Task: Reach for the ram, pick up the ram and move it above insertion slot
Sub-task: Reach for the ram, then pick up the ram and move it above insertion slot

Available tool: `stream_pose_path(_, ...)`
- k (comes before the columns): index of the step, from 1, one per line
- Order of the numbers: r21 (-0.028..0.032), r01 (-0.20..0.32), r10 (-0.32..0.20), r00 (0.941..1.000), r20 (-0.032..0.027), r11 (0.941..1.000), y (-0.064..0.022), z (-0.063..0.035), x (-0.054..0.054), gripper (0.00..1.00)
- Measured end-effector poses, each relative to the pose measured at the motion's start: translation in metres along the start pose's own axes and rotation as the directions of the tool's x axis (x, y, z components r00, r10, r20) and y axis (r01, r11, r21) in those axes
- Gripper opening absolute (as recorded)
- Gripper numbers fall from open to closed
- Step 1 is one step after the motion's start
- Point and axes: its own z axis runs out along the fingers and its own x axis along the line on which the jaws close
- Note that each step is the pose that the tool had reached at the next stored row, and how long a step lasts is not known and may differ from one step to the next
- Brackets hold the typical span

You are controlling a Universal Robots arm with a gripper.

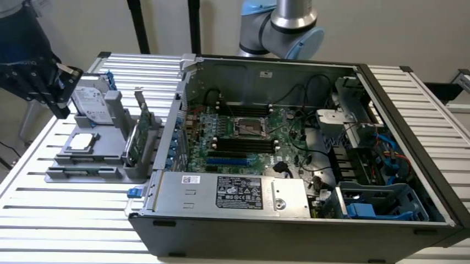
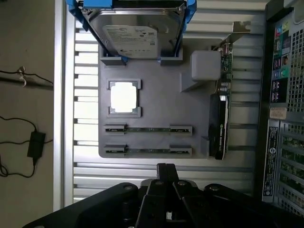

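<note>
The pincer (image 2: 166, 170) (tips pressed together, empty) hangs apart from the ram (image 2: 148, 151) — edge-up in its gray holder (image 2: 161, 97).

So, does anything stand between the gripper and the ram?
Nothing visible does. From the gripper to the ram there is just the flat edge of the gray holder and the table slats.

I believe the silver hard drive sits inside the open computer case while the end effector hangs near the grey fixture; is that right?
Not quite. The silver hard drive stands on the grey fixture, outside the open computer case, as the wrist view shows. The end effector does hang near that fixture.
</note>
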Motion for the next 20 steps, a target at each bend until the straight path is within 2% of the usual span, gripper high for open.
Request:
stream_pose_path(5,-0.0001,0.086,-0.086,0.9963,-0.0028,0.9963,0.0000,0.0001,0.0001,0.11)
stream_pose_path(10,-0.0005,0.175,-0.175,0.9846,-0.0062,0.9846,0.0000,0.0001,0.0001,0.11)
stream_pose_path(15,-0.0012,0.264,-0.264,0.9645,-0.0097,0.9645,0.0000,0.0000,0.0001,0.11)
stream_pose_path(20,-0.0022,0.350,-0.350,0.9365,-0.0131,0.9366,0.0000,0.0000,0.0001,0.11)
